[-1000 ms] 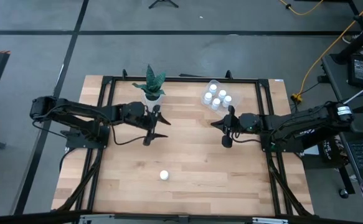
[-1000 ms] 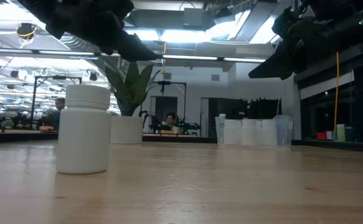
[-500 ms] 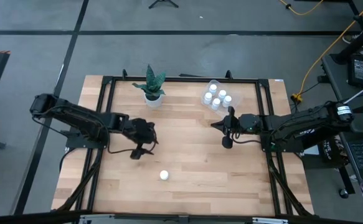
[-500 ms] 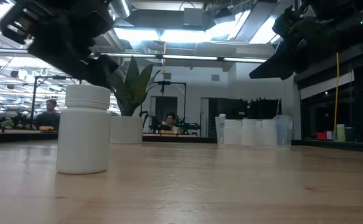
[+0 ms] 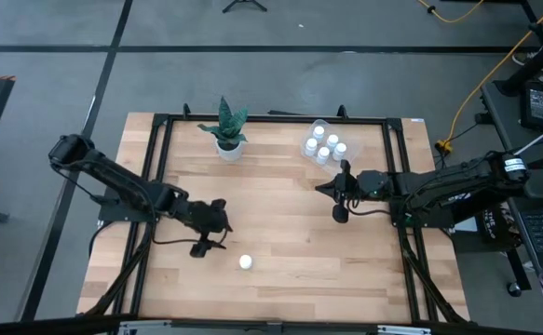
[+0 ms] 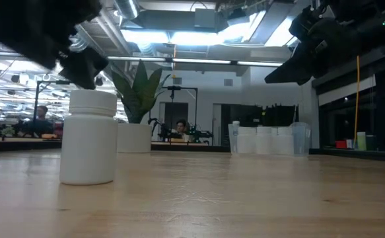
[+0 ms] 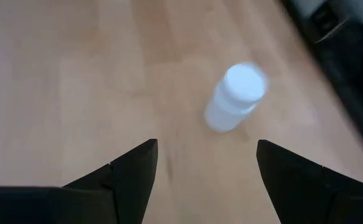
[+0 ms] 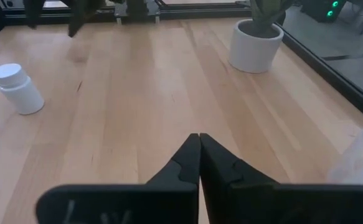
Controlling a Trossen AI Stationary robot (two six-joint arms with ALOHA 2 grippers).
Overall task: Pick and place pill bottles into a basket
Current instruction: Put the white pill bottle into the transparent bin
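One white pill bottle (image 5: 245, 262) stands upright on its base alone near the table's front edge; it also shows in the low view (image 6: 88, 137) and the left wrist view (image 7: 236, 96). My left gripper (image 5: 215, 238) hovers open a short way to the bottle's left and farther back, its fingers (image 7: 134, 168) slanting down with nothing between them. The clear basket (image 5: 322, 144) at the far right holds several white bottles standing upright. My right gripper (image 5: 321, 186) hangs shut above the table in front of the basket, holding nothing.
A white pot with a green plant (image 5: 228, 147) stands at the far edge, left of the basket. A black frame (image 5: 156, 167) runs around the wooden table. Bare wood lies between the lone bottle and the basket.
My left gripper has swung from beside the plant pot toward the table's near edge and the lone bottle, sinking a little and turning as it went. Its fingers have stayed open. The bottle has not moved.
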